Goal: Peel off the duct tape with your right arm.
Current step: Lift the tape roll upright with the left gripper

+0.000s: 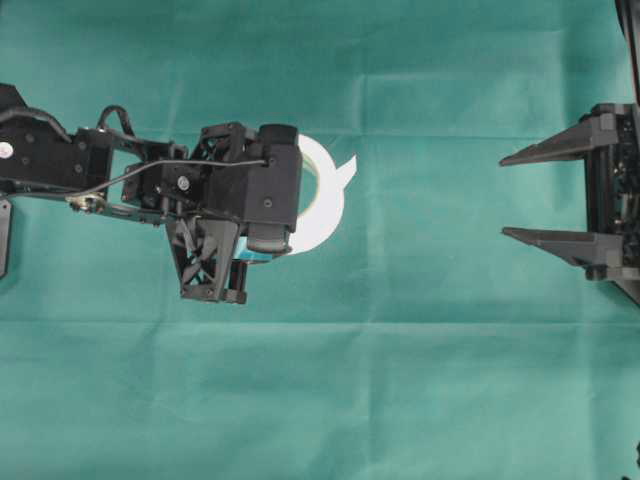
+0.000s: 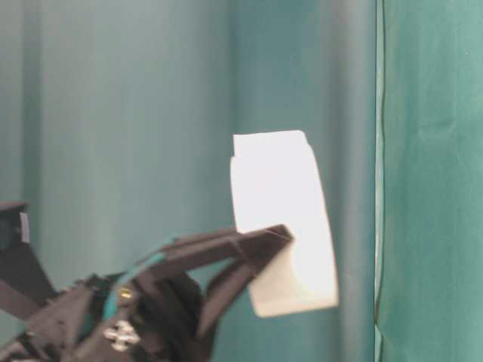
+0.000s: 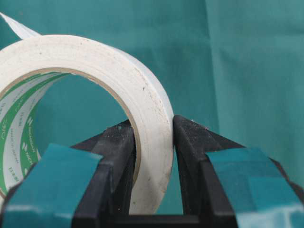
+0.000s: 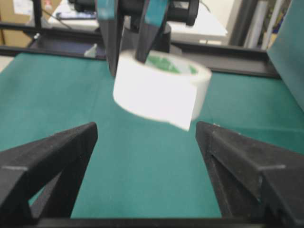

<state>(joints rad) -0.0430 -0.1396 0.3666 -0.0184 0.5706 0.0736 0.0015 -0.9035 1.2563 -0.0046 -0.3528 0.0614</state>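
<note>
White, cream-tinted roll of duct tape with green-printed inner core held clear of the green cloth-covered table, left of centre in the overhead view. Left gripper with teal-blue padded black fingers clamped across the roll's wall, one finger inside the core, one outside, jaws narrowed to the wall's thickness. Loose white tape end jutting from the roll's rim toward the right side of the overhead view, free of both grippers. Right gripper with two long, pointed, plain black fingers at the right edge of the overhead view, jaws spread wide, nothing between them, well apart from the roll. Open green cloth between roll and right fingertips; broad bare cloth toward the near and far table edges. Right arm cut off by the frame edge behind the gripper. Most of the roll covered by the left wrist in the overhead view; only a crescent and the loose end visible. Roll blurred in the right wrist view, curved outer wall toward the camera, loose end's edge hard to trace. Table-level view showing roll and left gripper; table surface not discernible there.
</note>
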